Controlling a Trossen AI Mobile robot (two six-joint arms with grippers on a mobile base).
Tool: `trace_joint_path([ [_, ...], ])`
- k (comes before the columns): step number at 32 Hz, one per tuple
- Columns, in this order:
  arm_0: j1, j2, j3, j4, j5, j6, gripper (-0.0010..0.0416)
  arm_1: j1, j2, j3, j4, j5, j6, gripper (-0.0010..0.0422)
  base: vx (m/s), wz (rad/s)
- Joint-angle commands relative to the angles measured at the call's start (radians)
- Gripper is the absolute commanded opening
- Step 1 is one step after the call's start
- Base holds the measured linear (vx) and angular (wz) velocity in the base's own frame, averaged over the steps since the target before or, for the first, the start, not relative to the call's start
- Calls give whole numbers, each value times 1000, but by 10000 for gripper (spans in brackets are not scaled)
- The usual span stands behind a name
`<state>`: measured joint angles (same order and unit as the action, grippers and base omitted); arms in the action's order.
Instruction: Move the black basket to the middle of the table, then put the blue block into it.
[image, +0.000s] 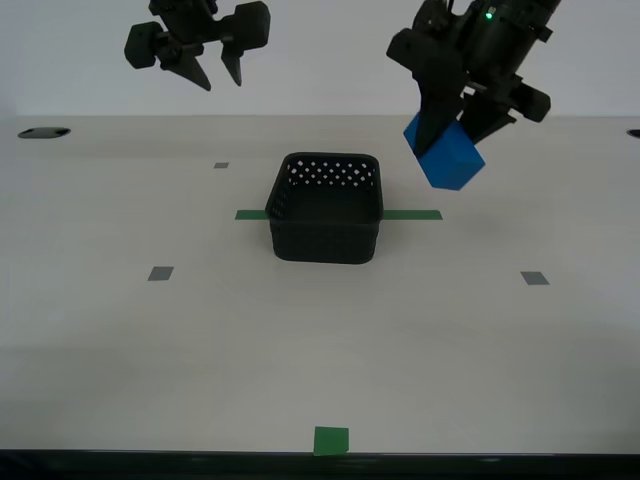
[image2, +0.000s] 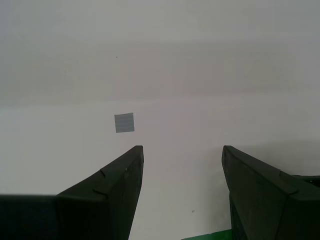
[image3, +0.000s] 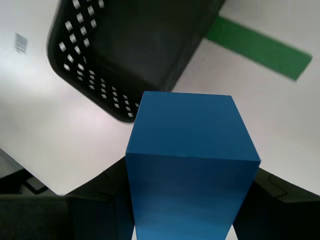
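Observation:
The black basket (image: 326, 207) stands upright in the middle of the table (image: 300, 350), on the green tape strip (image: 412, 215). My first gripper (image: 452, 135) is shut on the blue block (image: 447, 156) and holds it in the air just to the exterior view's right of the basket, above rim height. In the first wrist view the block (image3: 190, 160) fills the jaws, with the basket (image3: 130, 50) beyond it. My second gripper (image: 217, 68) is open and empty, high above the table at the exterior view's left; its fingers (image2: 117, 187) frame bare table.
Small grey square marks (image: 160, 273) (image: 535, 278) (image: 221, 165) lie on the table, one in the second wrist view (image2: 124, 122). A green square (image: 331, 440) sits by the near edge. A dark hole (image: 43, 132) is at the far corner on the exterior view's left.

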<state>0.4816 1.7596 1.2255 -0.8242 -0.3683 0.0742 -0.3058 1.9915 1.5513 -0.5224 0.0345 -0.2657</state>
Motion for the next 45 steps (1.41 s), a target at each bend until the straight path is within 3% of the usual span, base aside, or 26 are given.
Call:
trace_joint_path([
  [1,5,1,50,-3,-6,-4,-1,2,0,0,0,-2,5,210,0,0],
  [2,6,1,57,-3,-8,-3,-1,2,0,1,1,-2,5,210,0,0],
  [4,13,58,139,-52,-74,-3,-1,4,0,0,4,-2,4,210,0,0],
  [5,16,70,148,-52,-82,-3,-1,4,0,0,5,-2,4,210,0,0],
  [12,91,248,317,-53,-84,-5,-1,6,0,0,1,-2,6,210,0,0],
  [19,135,468,563,-81,-84,-23,-1,9,0,0,1,-3,19,210,0,0],
  [26,135,487,594,-67,-75,-23,15,13,0,-11,8,-18,35,210,0,0],
  [27,135,487,594,-68,-75,-23,68,14,0,-27,18,-28,39,210,0,0],
  [29,135,487,595,-68,-75,-23,106,16,0,-35,23,-28,39,210,0,0],
  [31,135,487,594,-68,-75,-23,176,18,0,-43,26,-28,39,210,0,0],
  [32,135,487,594,-69,-75,-23,254,19,0,-50,25,-28,39,210,0,0],
  [33,135,487,594,-69,-75,-23,272,19,0,-50,25,-28,39,211,0,0],
  [34,135,487,594,-71,-75,-23,377,19,0,-50,28,-28,39,210,0,0],
  [37,135,487,594,-73,-75,-24,409,20,0,-50,28,-28,39,210,0,0],
  [40,135,487,594,-75,-75,-23,346,24,0,-50,30,-28,39,210,0,0],
  [43,134,480,594,-103,-70,-34,356,42,0,-50,29,-43,43,210,0,0],
  [45,134,463,594,-121,18,-61,370,58,0,-50,24,-71,52,210,0,0],
])
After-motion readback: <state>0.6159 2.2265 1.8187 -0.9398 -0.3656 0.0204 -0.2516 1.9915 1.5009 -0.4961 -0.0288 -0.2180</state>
